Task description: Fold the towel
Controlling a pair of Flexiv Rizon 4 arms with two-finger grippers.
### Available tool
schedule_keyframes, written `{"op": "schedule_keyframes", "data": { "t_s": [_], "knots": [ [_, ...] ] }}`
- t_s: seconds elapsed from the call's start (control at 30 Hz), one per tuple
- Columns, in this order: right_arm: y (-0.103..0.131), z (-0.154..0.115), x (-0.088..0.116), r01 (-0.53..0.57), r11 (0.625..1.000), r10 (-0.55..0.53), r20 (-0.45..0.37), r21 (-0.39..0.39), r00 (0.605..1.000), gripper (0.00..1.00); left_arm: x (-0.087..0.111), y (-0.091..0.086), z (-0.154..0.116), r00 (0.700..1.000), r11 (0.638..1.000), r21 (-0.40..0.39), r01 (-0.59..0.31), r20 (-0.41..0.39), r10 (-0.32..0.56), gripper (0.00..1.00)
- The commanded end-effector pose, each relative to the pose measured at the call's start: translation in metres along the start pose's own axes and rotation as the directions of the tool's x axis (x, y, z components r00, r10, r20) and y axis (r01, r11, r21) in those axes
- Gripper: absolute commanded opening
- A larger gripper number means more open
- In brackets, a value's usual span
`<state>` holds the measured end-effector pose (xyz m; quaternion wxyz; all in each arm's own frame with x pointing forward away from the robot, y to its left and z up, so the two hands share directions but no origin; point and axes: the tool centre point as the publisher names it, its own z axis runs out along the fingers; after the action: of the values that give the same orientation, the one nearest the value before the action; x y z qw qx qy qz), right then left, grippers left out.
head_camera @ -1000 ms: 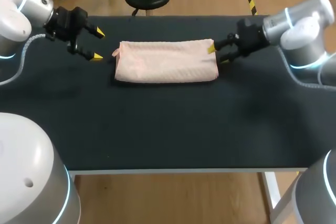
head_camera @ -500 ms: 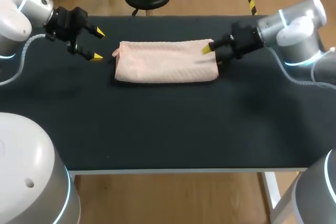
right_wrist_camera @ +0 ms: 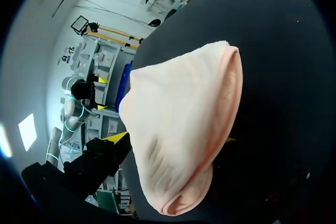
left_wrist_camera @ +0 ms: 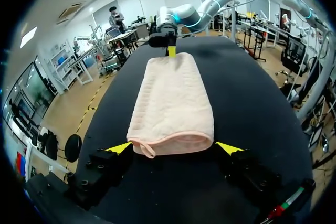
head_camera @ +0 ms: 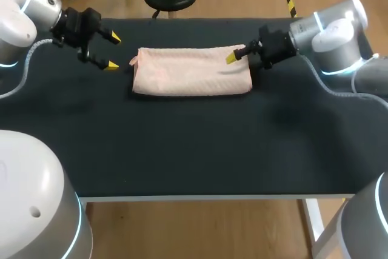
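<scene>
The towel point(head_camera: 191, 72) lay as a long folded strip on the far side of the table point(head_camera: 182, 150). The left gripper point(head_camera: 111, 51) stood wide open and empty, just beside its left end. The right gripper point(head_camera: 240, 60) was at the right end; it was open and held nothing yet. Catching only the top layer could, I think, undo the fold.

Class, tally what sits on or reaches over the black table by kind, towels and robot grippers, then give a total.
Towels: 1, the pink towel
Grippers: 2, the left gripper and the right gripper
Total: 3
</scene>
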<state>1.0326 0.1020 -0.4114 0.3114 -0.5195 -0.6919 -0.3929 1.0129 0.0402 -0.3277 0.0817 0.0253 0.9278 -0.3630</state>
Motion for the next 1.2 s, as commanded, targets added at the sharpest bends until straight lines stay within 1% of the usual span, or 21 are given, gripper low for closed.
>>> {"op": "schedule_keyframes", "data": {
  "t_s": [0.03,0.13,0.17,0.2,0.33,0.4,0.5,0.7,0.83,0.87,0.93,1.0,1.2],
  "knots": [
    [0.0,0.001,-0.004,0.0,1.0,0.0,0.025,-0.014,1.0,0.0,0.001,0.001,0.0,1.0,1.0,0.003,-0.003,0.002,0.003,1.0],
    [0.0,-0.002,-0.001,-0.006,1.0,0.007,0.058,-0.021,0.998,0.0,0.001,0.001,0.0,1.0,1.0,0.003,-0.003,0.002,0.003,1.0],
    [0.0,-0.003,0.002,-0.005,1.0,0.007,0.083,-0.021,0.997,0.0,0.001,0.001,0.0,1.0,1.0,0.003,-0.003,0.002,0.003,1.0],
    [0.0,-0.004,0.004,-0.006,1.0,0.007,0.082,-0.023,0.997,0.0,0.001,0.001,0.0,1.0,1.0,0.003,-0.003,0.002,0.003,1.0],
    [0.003,-0.005,0.017,-0.003,0.999,0.009,0.152,-0.037,0.988,0.0,0.001,0.001,0.0,1.0,1.0,0.003,-0.003,0.002,0.003,1.0],
    [0.006,-0.005,0.026,0.007,0.999,0.002,0.191,-0.044,0.982,0.0,0.001,0.001,0.0,1.0,1.0,0.003,-0.003,0.002,0.003,1.0],
    [0.011,-0.005,0.042,0.03,0.999,-0.017,0.273,-0.042,0.962,0.0,0.001,0.001,0.0,1.0,1.0,0.003,-0.003,0.002,0.003,1.0],
    [0.023,0.006,0.078,0.074,0.996,-0.054,0.345,-0.043,0.937,0.0,0.001,0.001,0.0,1.0,1.0,0.003,-0.003,0.002,0.003,1.0],
    [0.03,0.021,0.1,0.137,0.99,-0.119,0.397,-0.017,0.91,0.0,0.001,0.001,0.0,1.0,1.0,0.003,-0.003,0.002,0.003,1.0],
    [0.032,0.027,0.108,0.154,0.988,-0.136,0.403,-0.013,0.905,0.0,0.001,0.001,0.0,1.0,1.0,0.003,-0.003,0.002,0.003,1.0],
    [0.035,0.035,0.116,0.184,0.983,-0.168,0.407,-0.001,0.898,0.0,0.001,0.001,0.0,1.0,1.0,0.003,-0.003,0.002,0.003,1.0],
    [0.04,0.049,0.126,0.203,0.979,-0.191,0.397,0.011,0.898,0.0,0.001,0.001,0.0,1.0,1.0,0.003,-0.003,0.002,0.003,1.0],
    [0.057,0.083,0.144,0.249,0.968,-0.246,0.353,0.037,0.903,0.0,0.001,0.001,0.0,1.0,1.0,0.003,-0.003,0.002,0.003,1.0]
  ]
}}
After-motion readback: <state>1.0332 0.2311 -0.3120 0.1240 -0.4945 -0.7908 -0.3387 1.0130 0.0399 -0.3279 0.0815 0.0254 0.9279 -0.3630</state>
